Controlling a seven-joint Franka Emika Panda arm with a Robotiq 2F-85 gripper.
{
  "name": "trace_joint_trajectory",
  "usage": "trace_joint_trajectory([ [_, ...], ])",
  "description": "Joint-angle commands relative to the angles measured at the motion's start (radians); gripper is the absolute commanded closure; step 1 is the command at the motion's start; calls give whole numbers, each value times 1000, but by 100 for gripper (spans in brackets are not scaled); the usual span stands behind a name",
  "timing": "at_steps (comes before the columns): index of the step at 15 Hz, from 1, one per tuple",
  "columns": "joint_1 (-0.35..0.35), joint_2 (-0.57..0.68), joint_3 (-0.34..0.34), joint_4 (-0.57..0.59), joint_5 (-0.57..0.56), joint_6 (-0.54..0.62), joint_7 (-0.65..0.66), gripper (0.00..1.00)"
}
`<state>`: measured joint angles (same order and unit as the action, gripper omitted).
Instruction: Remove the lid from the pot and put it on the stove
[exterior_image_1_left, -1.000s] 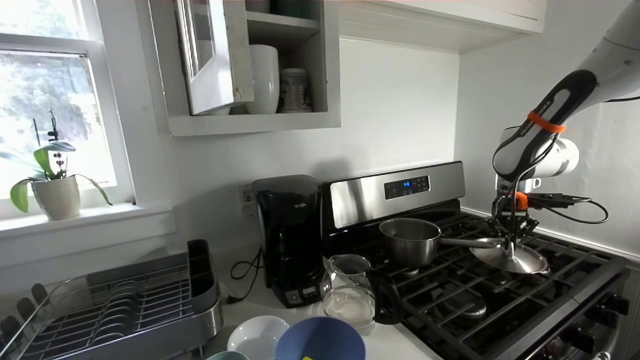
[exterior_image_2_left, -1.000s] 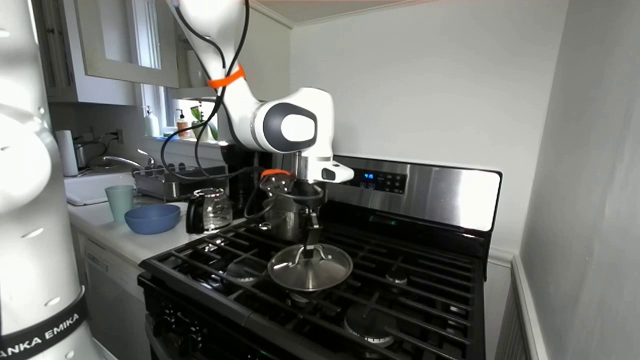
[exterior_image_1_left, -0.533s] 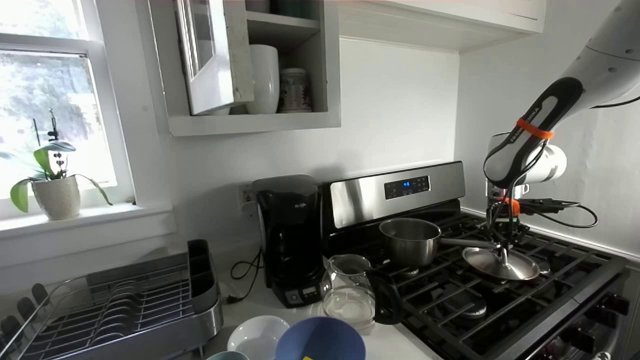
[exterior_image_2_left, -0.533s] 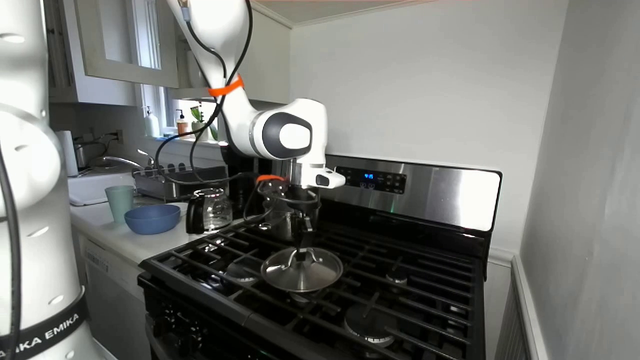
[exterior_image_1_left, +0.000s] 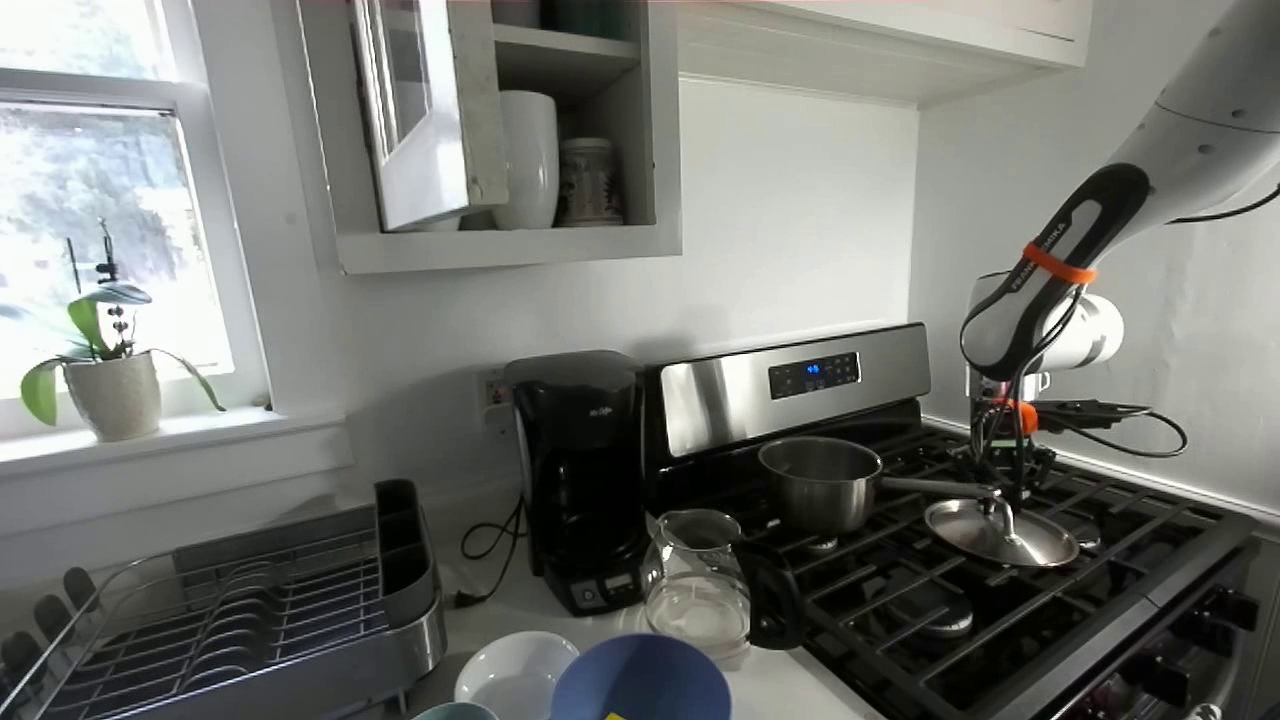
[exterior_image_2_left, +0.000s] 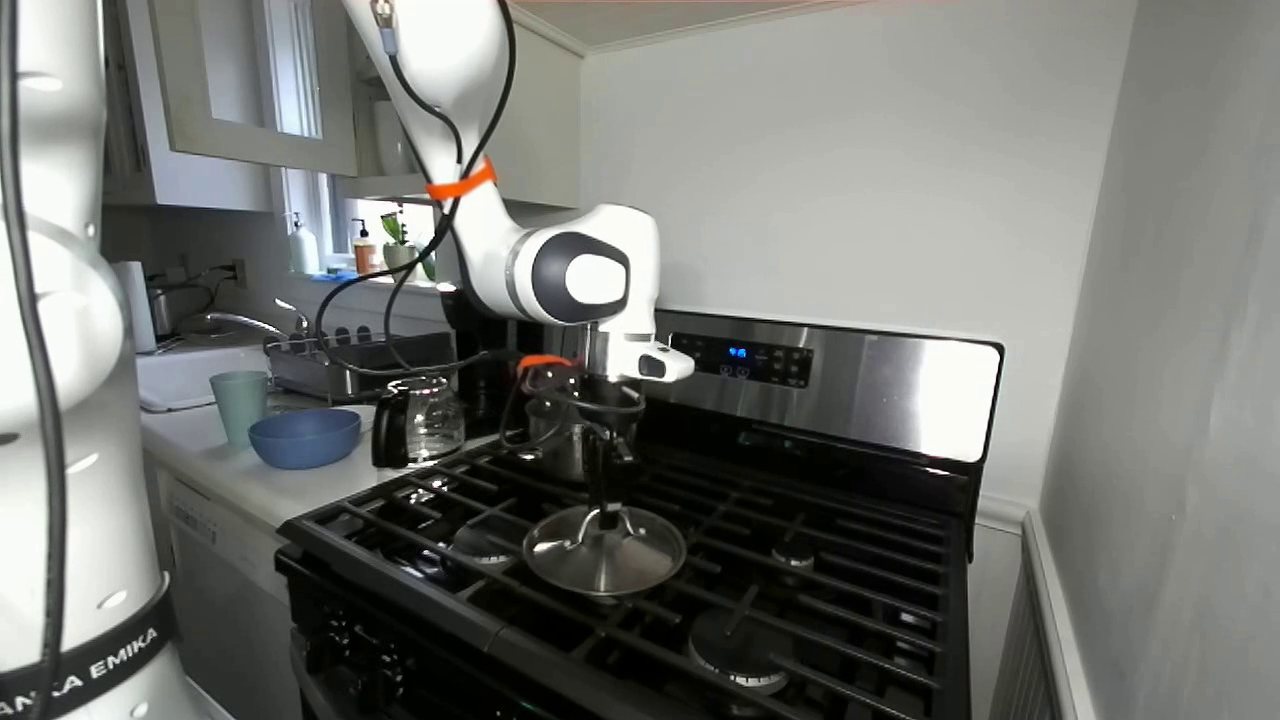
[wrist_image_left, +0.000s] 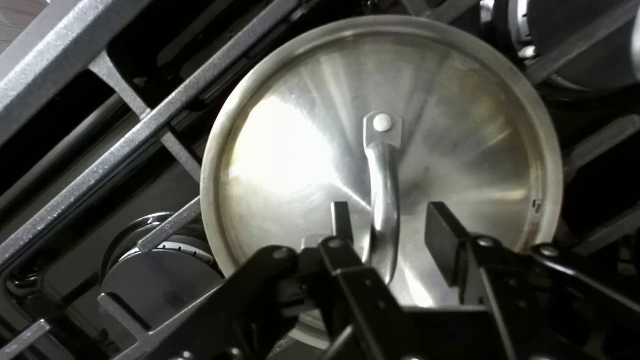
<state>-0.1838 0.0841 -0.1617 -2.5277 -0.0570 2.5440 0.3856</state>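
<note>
"Stove (exterior_image_2_left: 890, 390): steel back panel (exterior_image_1_left: 710, 405), black grates (wrist_image_left: 100, 166). Shows in all three views?"

"Does. And just beside it, white counter (exterior_image_1_left: 790, 690)."

"Above the grates?"

"Robot arm (exterior_image_2_left: 485, 230), white, banded in orange. Reaches over the stove and points its wrist down."

"Next, grey dish rack (exterior_image_1_left: 330, 670)?"

"Sits on the counter, well apart from the stove. Then black coffee maker (exterior_image_1_left: 580, 430). Stands upright near one end of the back panel."

"And the pot (exterior_image_1_left: 825, 497)?"

"Stands upright and uncovered on the grates, close to the back panel. Shiny steel, with a long straight handle (exterior_image_1_left: 930, 486). In an exterior view, partly hides behind the arm."

"Smaller things on the counter?"

"Glass jar (exterior_image_1_left: 697, 600), just beside the coffee maker. Blue bowl (exterior_image_2_left: 305, 440), near the jar."

"Lid (exterior_image_2_left: 604, 562)?"

"Lies dome up on the grates, apart from the pot's body. In an exterior view, sits near the end of the long straight handle; cannot tell touching or apart."

"Gripper (wrist_image_left: 388, 220)?"

"Hangs directly over the lid, unclenched. Has its fingers (wrist_image_left: 442, 240) spread, one to either side of the lid's arched handle (wrist_image_left: 384, 200), with a visible gap at each in the wrist view."

"Down around the arched handle, or only above it?"

"Down around it. And last, round rivet (wrist_image_left: 382, 122) at one foot of the arched handle."
</note>
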Motion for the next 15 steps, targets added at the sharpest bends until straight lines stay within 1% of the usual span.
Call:
trace_joint_trajectory([
  [1,7,-72,-9,-11,28,-50,-87,26],
  [2,6,-97,-12,-18,11,-52,-103,18],
  [3,4,-129,-16,-25,-33,-55,-121,12],
  [4,3,-168,-13,-29,-51,-67,-170,3],
  [5,3,-203,-9,-30,-62,-66,-216,1],
  [6,-4,-233,-8,-19,-147,-92,-197,0],
  [7,-6,-275,-1,-21,-163,-93,-231,0],
  [8,-7,-324,8,-18,-199,-124,-248,0],
  [11,20,-454,40,-15,-197,-206,-365,0],
  [15,82,-596,98,-5,-184,-307,-489,0],
])
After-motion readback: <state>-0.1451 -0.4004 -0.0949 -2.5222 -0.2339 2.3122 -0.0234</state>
